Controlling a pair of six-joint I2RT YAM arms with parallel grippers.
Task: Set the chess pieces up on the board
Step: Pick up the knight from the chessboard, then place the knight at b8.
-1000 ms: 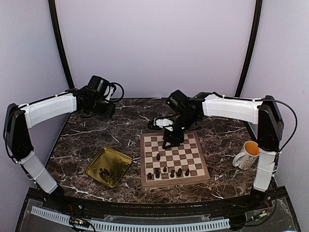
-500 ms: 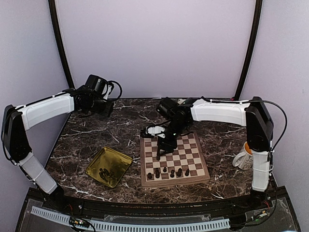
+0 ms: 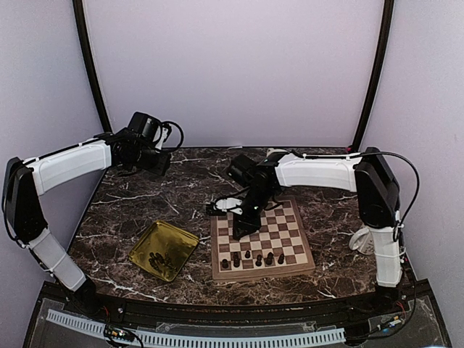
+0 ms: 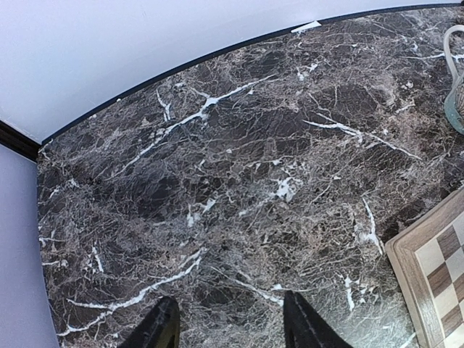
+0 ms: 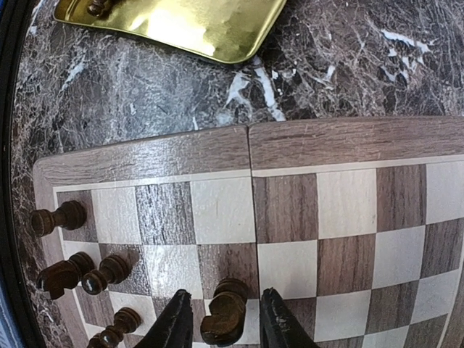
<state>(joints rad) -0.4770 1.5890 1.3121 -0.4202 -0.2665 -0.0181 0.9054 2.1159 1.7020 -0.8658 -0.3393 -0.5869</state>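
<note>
The board [image 3: 279, 232] lies mid-table, its rim and chequered squares filling the right wrist view [image 5: 326, 141]. Several dark chess pieces [image 3: 259, 259] stand along its near edge. My right gripper [image 3: 241, 228] is low over the board's left part. In the right wrist view its fingers [image 5: 174, 322] straddle a dark knight-like piece [image 5: 226, 312], with a thin gap on each side. Other pieces [image 5: 65, 272] stand to its left. My left gripper [image 3: 159, 162] hovers at the back left, open [image 4: 232, 326] over bare marble, holding nothing.
A shiny gold tray [image 3: 180, 243] with more dark pieces [image 3: 156, 259] lies left of the board; its edge shows in the right wrist view [image 5: 196, 29]. A white mug [image 3: 357, 238] is mostly hidden behind the right arm. The board's corner [image 4: 428, 264] shows in the left wrist view.
My right arm has swung left and lower over the board, onto the lone piece there, and its jaws have narrowed around it. The left arm has hardly moved.
</note>
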